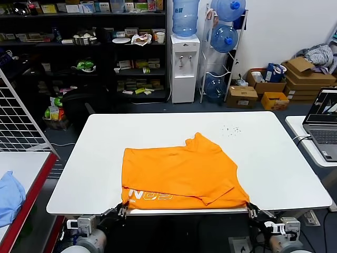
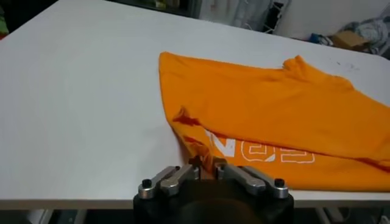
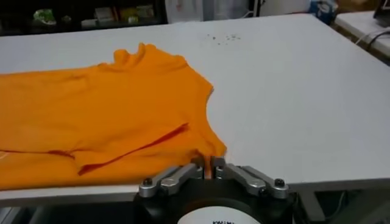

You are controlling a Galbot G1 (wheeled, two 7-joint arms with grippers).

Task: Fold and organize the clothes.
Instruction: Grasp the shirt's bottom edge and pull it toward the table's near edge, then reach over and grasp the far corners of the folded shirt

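The left claw (image 2: 206, 165) is pinched narrow on the near left corner of the orange T-shirt (image 1: 181, 174) — at the surface (image 1: 105, 158) edge. The right claw (image 3: 207, 163) is likewise closed on the near right corner. The shirt lies partly folded at the near middle of the white surface, white lettering (image 2: 262, 149) showing along its near hem.

Workroom surroundings behind the table

White table (image 1: 263, 158) centre; water dispenser (image 1: 185, 66) upper middle, dark shelving (image 1: 84, 47) upper left, cardboard boxes (image 1: 303, 79) and laptop (image 1: 325, 124) right, light blue cloth (image 1: 9, 195) lower left.
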